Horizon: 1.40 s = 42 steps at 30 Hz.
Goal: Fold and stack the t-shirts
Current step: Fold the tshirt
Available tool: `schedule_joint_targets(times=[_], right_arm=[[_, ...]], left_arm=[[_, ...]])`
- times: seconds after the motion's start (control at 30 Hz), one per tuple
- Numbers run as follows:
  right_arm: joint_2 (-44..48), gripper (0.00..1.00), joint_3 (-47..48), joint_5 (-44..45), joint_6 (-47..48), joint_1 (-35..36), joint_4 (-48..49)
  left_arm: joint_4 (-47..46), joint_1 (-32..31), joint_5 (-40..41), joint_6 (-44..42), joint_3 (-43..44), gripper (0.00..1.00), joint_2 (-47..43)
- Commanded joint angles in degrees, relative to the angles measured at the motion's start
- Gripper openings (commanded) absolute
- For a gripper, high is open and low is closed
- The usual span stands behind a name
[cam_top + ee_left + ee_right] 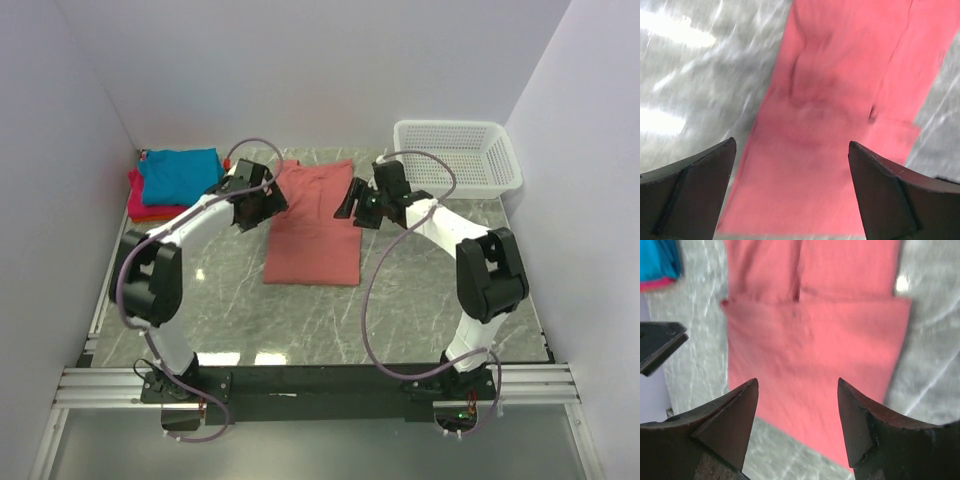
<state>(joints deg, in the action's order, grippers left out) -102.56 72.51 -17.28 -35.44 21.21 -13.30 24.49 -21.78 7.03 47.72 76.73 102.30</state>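
Teal t-shirt (178, 172) sat on magenta t-shirt (140, 207), 2 stacked. Salmon t-shirt (313, 230) lay part-folded on bench (420, 290) (probably more folding, then stacking). Left tool (792, 192) and right tool (797, 427) were apart, empty.

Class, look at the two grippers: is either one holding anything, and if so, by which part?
Nothing is held. The left gripper and the right gripper are both open above the red shirt, with no cloth between the fingers.

the salmon-red t-shirt (312, 238) lay centre frame between the left gripper (268, 207) and right gripper (350, 207). the teal-blue t-shirt (180, 172) sat on the magenta-pink t-shirt (143, 207), upper left.
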Motion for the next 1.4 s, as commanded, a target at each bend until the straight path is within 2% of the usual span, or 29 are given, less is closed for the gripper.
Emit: schedule_joint_targets(times=[0.0,0.2,0.27,0.37,0.4,0.5,0.57,0.6,0.67,0.77,0.83,0.87,0.9,0.93,1.03,1.13,1.2,1.37], right_arm=[[8.0,0.71,-8.9,-2.5,1.4,0.0,0.2],[17.1,0.7,-26.4,-6.5,0.1,0.4,3.6],[19.0,0.69,-30.0,-7.4,-0.3,0.8,5.2],[20.6,0.66,-34.4,-8.8,-0.7,1.1,7.4],[20.2,0.63,-35.2,-9.0,-0.9,1.1,7.8],[18.2,0.56,-35.4,-9.7,-1.3,1.4,9.2],[16.3,0.52,-35.1,-10.1,-1.7,1.5,10.5],[15.6,0.46,-34.5,-10.0,-1.6,1.5,10.8],[14.4,0.44,-33.8,-9.9,-2.0,1.6,11.5],[12.6,0.4,-33.3,-9.2,-3.3,1.6,12.8],[12.4,0.22,-33.2,-9.4,-4.3,1.6,13.2],[12.6,0.16,-33.4,-9.7,-4.2,1.7,13.2],[12.7,0.06,-33.6,-10.1,-3.9,1.8,13.2],[13.0,0.0,-33.6,-9.8,-3.8,2.0,13.1],[14.3,0.0,-34.7,-10.1,-3.1,2.0,13.1],[17.7,0.0,-37.8,-11.1,-2.9,2.6,12.0],[22.7,0.0,-41.8,-10.5,-3.3,4.0,9.8],[38.2,0.0,-48.8,-7.3,-5.2,7.6,2.2]], left_arm=[[-1.5,-0.3,-2.0,1.2,-9.6,0.99,-9.4],[-6.8,-0.5,-10.0,3.6,-28.4,1.0,-19.7],[-8.0,-0.9,-12.1,4.4,-31.4,0.98,-21.8],[-12.0,-1.4,-14.3,5.4,-36.6,0.9,-22.8],[-12.4,-1.4,-14.1,5.6,-37.9,0.84,-22.6],[-13.1,-1.4,-13.9,5.8,-38.3,0.78,-20.0],[-14.5,-1.5,-14.8,5.8,-38.2,0.69,-18.0],[-14.9,-1.5,-14.9,5.8,-38.1,0.64,-17.3],[-15.1,-1.5,-15.2,5.7,-37.4,0.58,-15.6],[-15.8,-1.8,-16.3,5.3,-36.9,0.37,-14.2],[-15.2,-1.9,-15.3,5.6,-36.7,0.1,-13.5],[-14.4,-1.9,-14.1,5.7,-36.0,0.01,-12.8],[-13.9,-1.9,-13.7,5.6,-35.9,0.01,-12.7],[-14.0,-1.9,-13.3,5.6,-36.2,0.01,-12.8],[-15.1,-1.9,-13.3,6.3,-38.5,0.01,-14.9],[-11.6,-3.0,-12.8,7.4,-41.5,0.01,-21.1],[-9.3,-4.4,-10.7,8.6,-45.0,0.01,-24.7],[-1.6,-11.4,-10.2,15.7,-51.7,0.01,-40.2]])
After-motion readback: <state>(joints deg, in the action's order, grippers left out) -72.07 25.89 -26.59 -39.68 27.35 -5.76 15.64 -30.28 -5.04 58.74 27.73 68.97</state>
